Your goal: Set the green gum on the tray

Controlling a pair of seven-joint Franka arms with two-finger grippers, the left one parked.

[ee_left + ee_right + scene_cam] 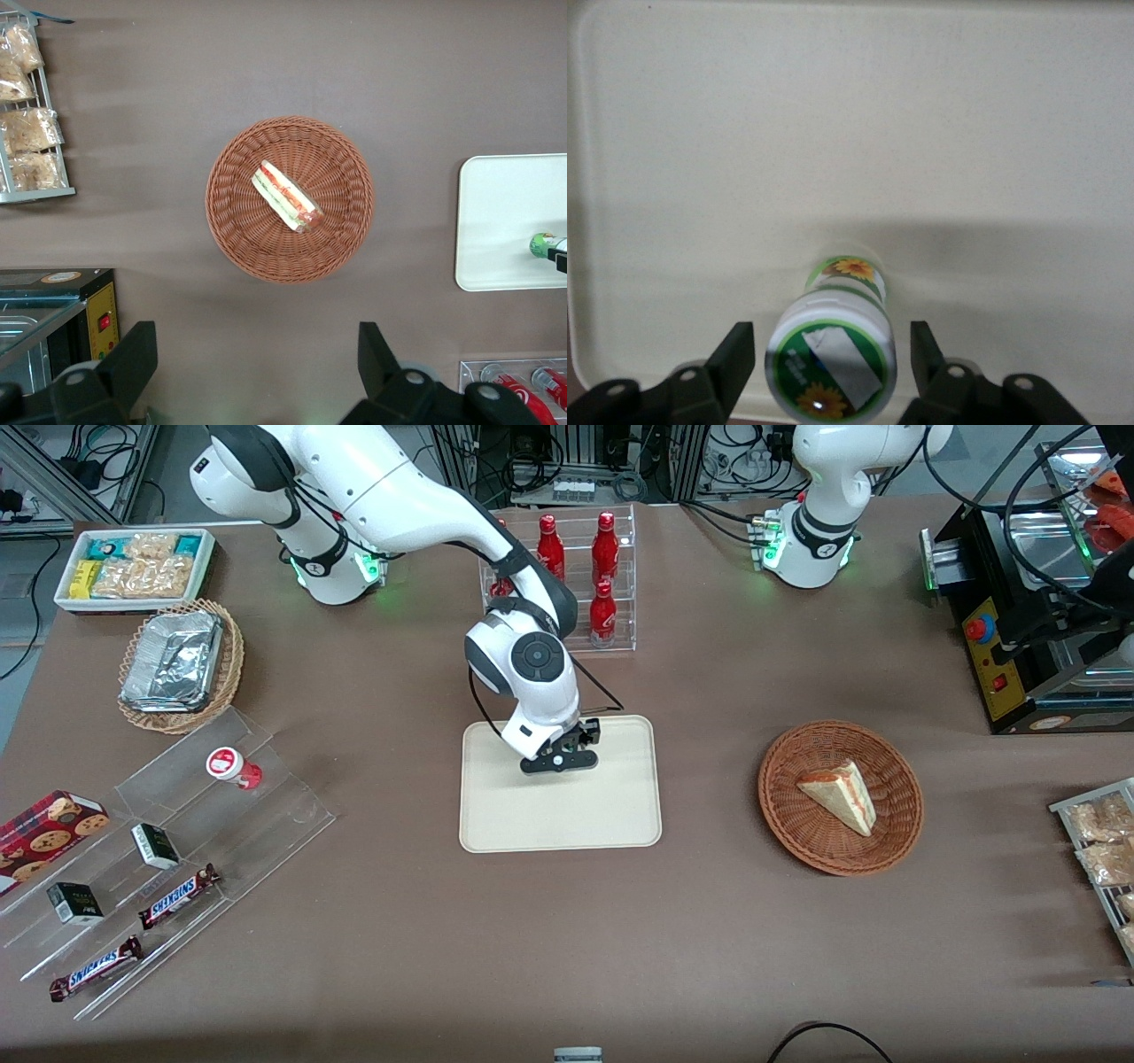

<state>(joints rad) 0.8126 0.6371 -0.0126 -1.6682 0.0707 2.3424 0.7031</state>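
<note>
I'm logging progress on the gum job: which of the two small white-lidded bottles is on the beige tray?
The green gum, standing on the tray between the open pincer fingers. The red-bodied bottle sits on the clear stepped stand toward the working arm's end.

Robotics laboratory arranged as a mock snack shop. 2 white robot arms (381, 496) are mounted at a brown tabletop (709, 921), with cable bundles (97, 452) and equipment racks above it. Acrylic display stands (177, 841) hold snack bars and cola bottles (605, 549).

Green gum (833, 359) — white lid, green-orange sunflower mark — on the plain cream tray (700, 133); black end effector (833, 363).
</note>
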